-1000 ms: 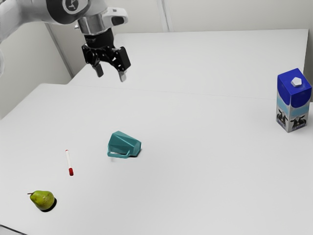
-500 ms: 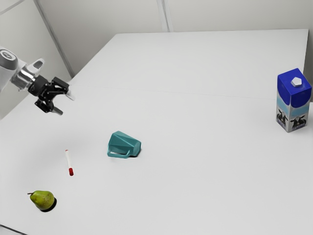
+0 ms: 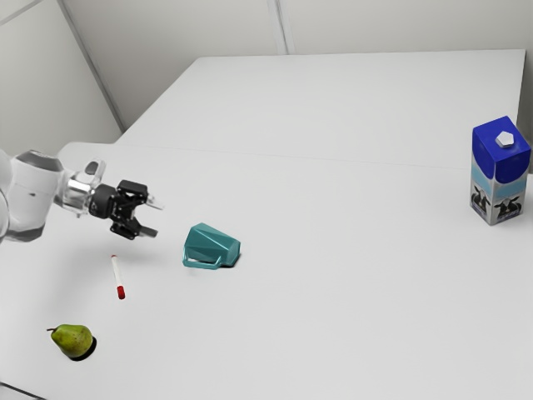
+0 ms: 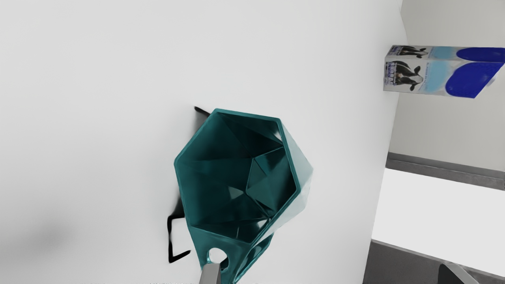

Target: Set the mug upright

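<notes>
Gripper [image 3: 158,218], fingers apart and empty, has moved nearer the teal mug [image 3: 211,246] lying on its side, likely preparing to right it.

So the teal, faceted mug [image 3: 213,243] is lying on its side on the white table [image 3: 350,292], about 8 o'clock from the exterior view's centre. There, its open mouth faces roughly 9–10 o'clock, base towards 3–4, handle [image 3: 203,266] around 7.
</notes>
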Available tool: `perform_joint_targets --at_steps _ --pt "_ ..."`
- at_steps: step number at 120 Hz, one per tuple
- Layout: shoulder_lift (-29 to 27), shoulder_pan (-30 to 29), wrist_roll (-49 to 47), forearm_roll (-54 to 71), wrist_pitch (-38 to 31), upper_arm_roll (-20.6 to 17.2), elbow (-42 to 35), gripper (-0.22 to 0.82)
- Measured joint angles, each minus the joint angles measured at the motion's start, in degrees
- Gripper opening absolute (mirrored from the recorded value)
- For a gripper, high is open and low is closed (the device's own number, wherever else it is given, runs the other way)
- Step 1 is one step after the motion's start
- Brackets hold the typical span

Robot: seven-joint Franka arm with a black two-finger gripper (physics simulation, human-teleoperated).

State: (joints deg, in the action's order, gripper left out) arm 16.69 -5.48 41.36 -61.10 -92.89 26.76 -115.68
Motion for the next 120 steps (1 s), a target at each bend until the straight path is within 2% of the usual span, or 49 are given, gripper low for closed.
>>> perform_joint_targets --at_steps 20,50,72,112,120 --pt "-1.0 1.5 4.3 0.3 0.0 -0.3 -2.1 0.60" --pt "1.3 3.8 8.6 -2.8 -1.7 -0.6 -2.2 0.60" --pt "3.6 5.5 10.5 -7.4 -3.7 -1.4 -2.3 0.60" --pt "2.9 7.0 12.6 -9.0 -5.3 -3.1 -4.0 0.60" --pt "2.7 7.0 12.8 -9.0 -5.7 -3.4 -4.3 0.55"
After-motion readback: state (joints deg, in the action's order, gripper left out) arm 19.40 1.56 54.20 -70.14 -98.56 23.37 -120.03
